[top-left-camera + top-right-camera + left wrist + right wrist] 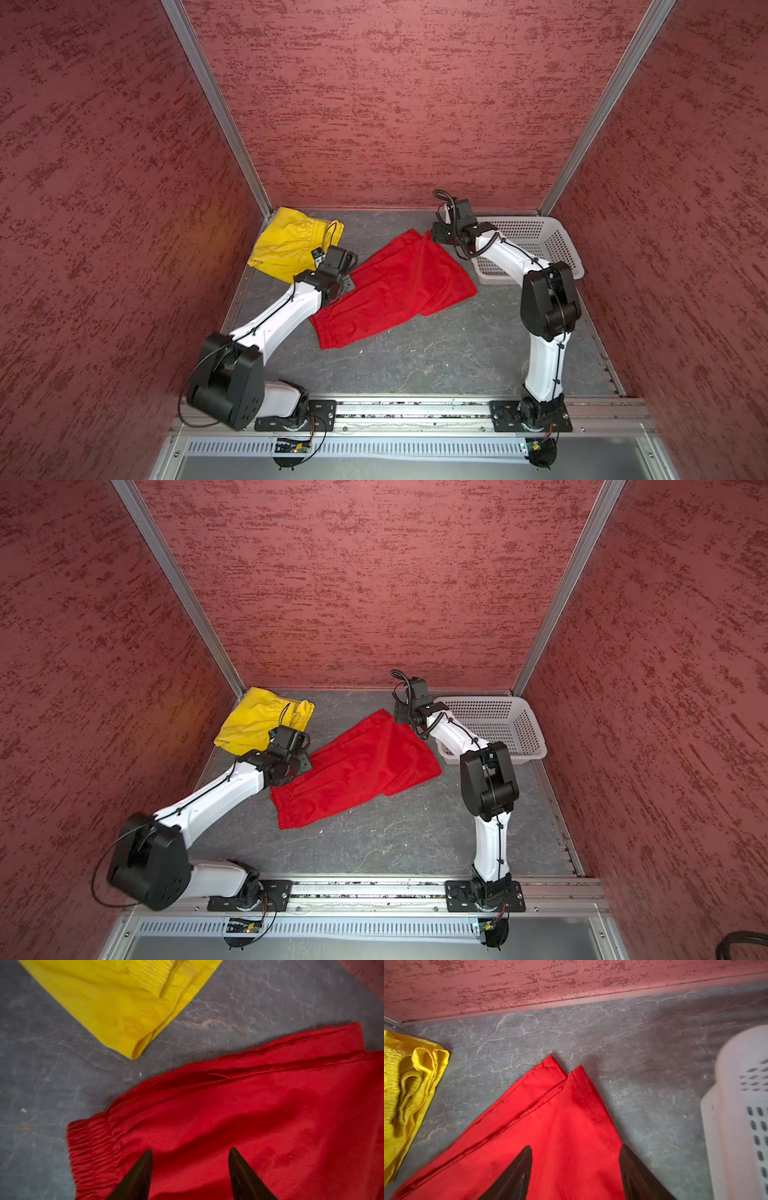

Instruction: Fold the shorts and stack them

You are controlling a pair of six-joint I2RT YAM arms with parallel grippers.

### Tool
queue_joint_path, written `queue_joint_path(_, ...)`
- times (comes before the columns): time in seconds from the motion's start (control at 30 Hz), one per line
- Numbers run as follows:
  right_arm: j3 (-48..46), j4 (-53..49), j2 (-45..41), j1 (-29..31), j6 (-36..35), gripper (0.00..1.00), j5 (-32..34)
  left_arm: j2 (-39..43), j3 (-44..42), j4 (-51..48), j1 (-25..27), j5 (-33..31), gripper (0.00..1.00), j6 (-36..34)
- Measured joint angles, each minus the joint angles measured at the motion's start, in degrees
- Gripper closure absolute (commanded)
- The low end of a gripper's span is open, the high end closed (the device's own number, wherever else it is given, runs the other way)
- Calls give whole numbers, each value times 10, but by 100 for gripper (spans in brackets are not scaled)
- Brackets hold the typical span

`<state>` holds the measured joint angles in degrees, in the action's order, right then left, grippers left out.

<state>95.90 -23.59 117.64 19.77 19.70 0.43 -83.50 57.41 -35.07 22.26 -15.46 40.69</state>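
The red shorts (395, 286) (357, 766) lie flat on the grey table, laid double, waistband toward the front left and leg hems toward the back. The yellow shorts (286, 245) (253, 725) sit folded in the back left corner. My left gripper (190, 1150) is open well above the red fabric (249, 1115), beside the gathered waistband, holding nothing. My right gripper (576, 1147) is open over the hem corner of the red shorts (550, 1126); one finger is over the cloth, the other at its edge. The yellow shorts (116, 1001) (404, 1095) also show in both wrist views.
A white perforated basket (536, 232) (498, 704) (737, 1105) stands at the back right, close behind my right arm. Textured red walls close in the back and both sides. Bare grey table runs in front of the red shorts.
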Motion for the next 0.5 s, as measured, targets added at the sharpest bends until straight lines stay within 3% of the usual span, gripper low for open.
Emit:
queue_joint_path(0.2, 129, -41, 133, -3, 0, 33, -9, -155, 142, -2, 39, -10, 22, -65)
queue_joint_path(0.5, 356, -122, 287, -21, 5, 33, -49, -302, 260, -1, 50, 23, 16, -142)
